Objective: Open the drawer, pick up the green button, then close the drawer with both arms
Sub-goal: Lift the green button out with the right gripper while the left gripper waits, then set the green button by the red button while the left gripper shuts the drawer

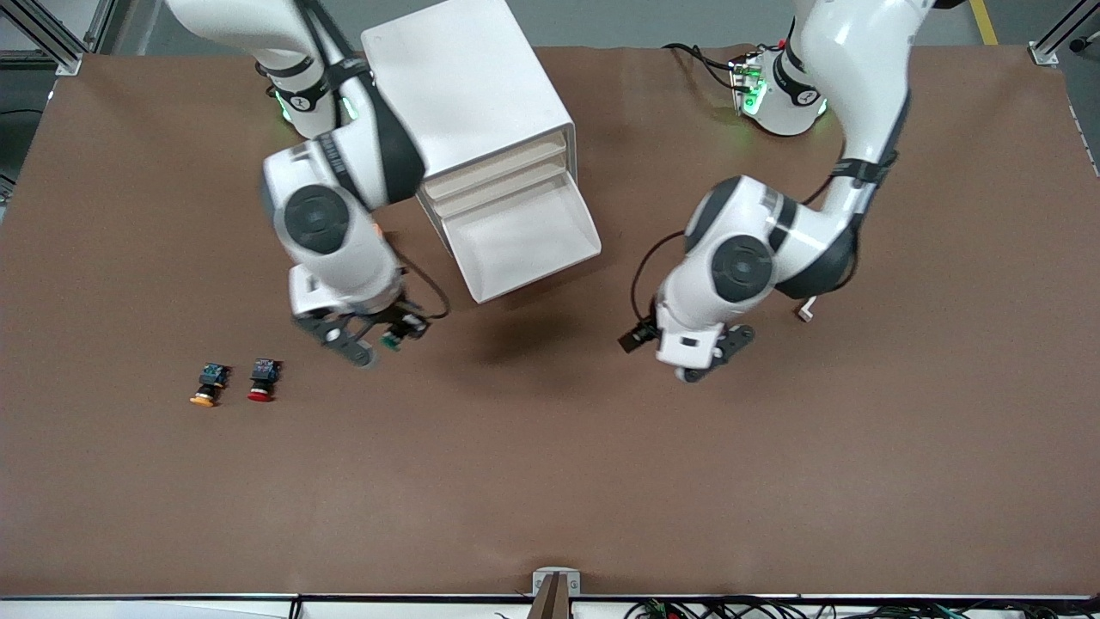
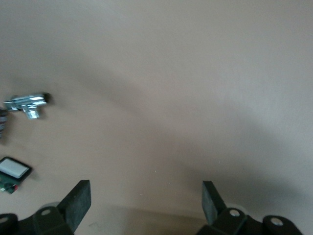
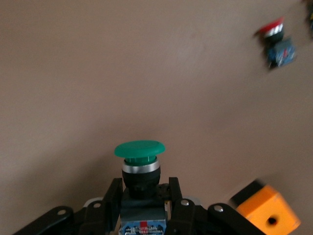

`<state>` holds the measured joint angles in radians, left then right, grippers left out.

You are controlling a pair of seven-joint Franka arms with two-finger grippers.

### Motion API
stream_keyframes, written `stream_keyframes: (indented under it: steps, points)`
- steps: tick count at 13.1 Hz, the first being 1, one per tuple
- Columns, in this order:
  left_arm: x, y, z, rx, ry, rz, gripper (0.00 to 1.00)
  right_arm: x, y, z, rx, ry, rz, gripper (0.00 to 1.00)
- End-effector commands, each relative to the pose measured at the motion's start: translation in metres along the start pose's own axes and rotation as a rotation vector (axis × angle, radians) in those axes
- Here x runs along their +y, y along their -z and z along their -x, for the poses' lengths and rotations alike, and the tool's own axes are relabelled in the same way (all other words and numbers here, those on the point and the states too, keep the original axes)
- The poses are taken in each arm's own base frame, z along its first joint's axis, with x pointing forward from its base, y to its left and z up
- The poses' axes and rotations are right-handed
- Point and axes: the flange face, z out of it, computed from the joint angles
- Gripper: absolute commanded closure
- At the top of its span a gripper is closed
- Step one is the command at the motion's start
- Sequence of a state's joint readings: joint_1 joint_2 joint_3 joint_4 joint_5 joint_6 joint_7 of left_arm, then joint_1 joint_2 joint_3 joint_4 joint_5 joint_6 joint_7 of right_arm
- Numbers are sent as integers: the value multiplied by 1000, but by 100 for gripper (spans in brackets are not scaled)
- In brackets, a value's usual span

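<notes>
the green button (image 3: 140, 164) sits clamped in the right gripper (image 1: 371, 337), left of centre in the front view, over bare bench (image 1: 550, 481). the drawer (image 1: 526, 237) stands open — upper centre. the left gripper (image 1: 706, 359) hovers right of centre, fingers (image 2: 78, 201) wide apart.

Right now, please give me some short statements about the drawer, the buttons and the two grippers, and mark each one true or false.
1. The lowest drawer is open. True.
2. The right gripper holds the green button. True.
3. The left gripper holds a button. False: its jaws are open and empty.
4. The red button lies in the drawer. False: it lies on the table beside the orange button.
</notes>
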<state>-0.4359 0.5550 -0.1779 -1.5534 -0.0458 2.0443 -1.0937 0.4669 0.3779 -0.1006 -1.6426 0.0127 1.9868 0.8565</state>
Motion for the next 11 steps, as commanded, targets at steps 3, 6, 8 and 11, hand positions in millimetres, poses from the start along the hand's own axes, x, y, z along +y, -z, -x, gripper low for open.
stream_keyframes:
  steps: [3,6,8,11]
  points:
    - [27,-59,56,57,-112,10,0,65,-42,-73,-2,205,-21,100]
    - [36,-87,103,58,-107,26,0,85,-82,-97,3,292,-17,100]
    - [43,-106,133,47,-106,4,0,97,-98,-105,-7,344,-10,100]
    - [51,-120,178,41,-108,-11,0,120,-133,-107,31,445,-23,100]
